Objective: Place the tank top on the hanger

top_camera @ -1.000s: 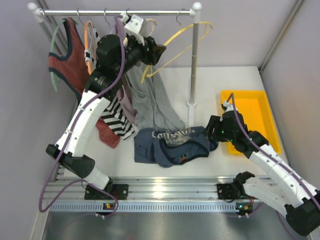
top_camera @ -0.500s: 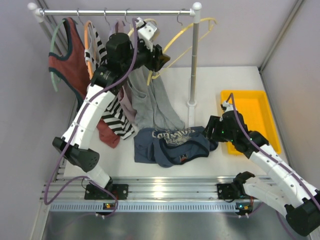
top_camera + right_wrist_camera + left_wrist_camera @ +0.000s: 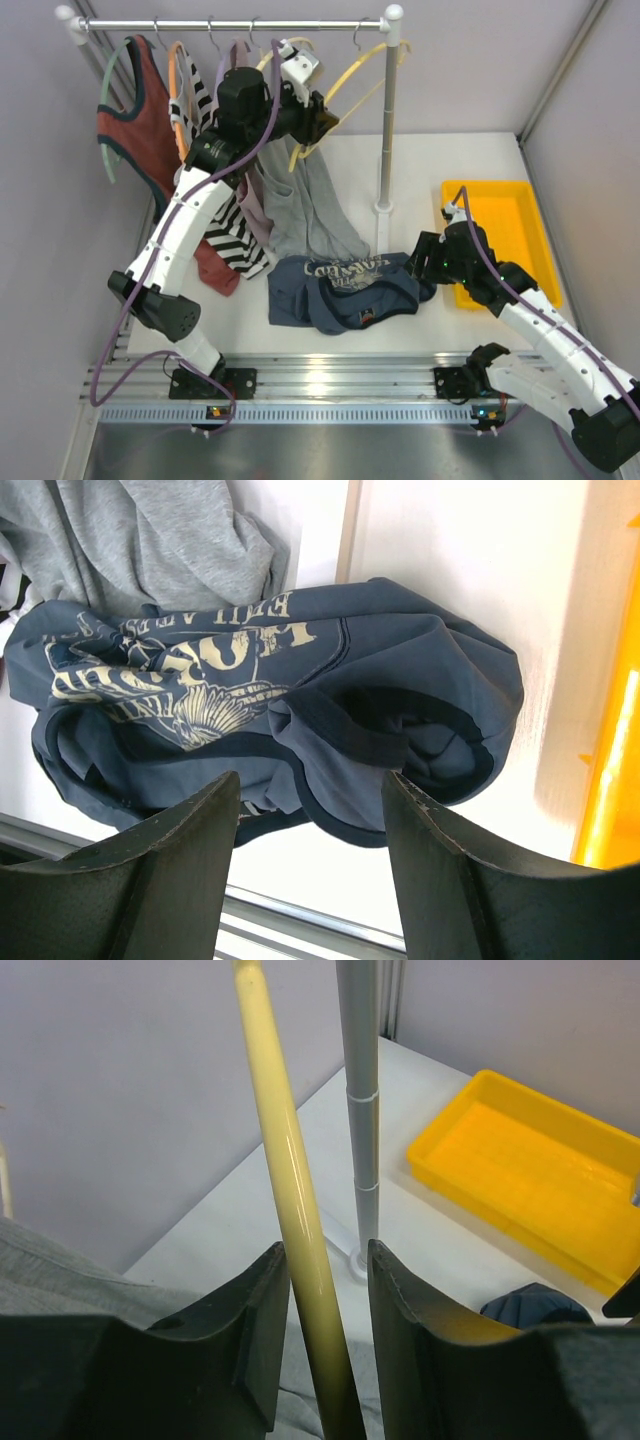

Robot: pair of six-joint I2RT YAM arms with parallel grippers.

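The step in hand looks like fetching the hanger (image 3: 372, 64) off the rail (image 3: 150, 24) at the top of the overhead view. The left hand (image 3: 322, 118) is raised there, its fingers (image 3: 262, 1310) closing about the hanger's yellow arm (image 3: 282, 1130). One finger is pressed against the arm but it is not yet grasped, and the pad contact lower down is hidden. The hook seems to sit on the rail near the upright post (image 3: 386, 130). To do this well, the left hand should lift enough to free the hook before drawing away. It should also keep the curved arm from snagging the post or the grey top (image 3: 310, 200) hanging just beside it. The grip will sit off-centre, so the hanger may swing or twist, and a slow pull would suit. The tank top (image 3: 345, 290) lies crumpled on the desk (image 3: 440, 170) at lower centre, pale print facing up. The right hand (image 3: 428, 262) hovers at its right edge, released, with nothing between its spread fingers (image 3: 170, 880). It is well placed to take the dark-trimmed strap (image 3: 350, 740).
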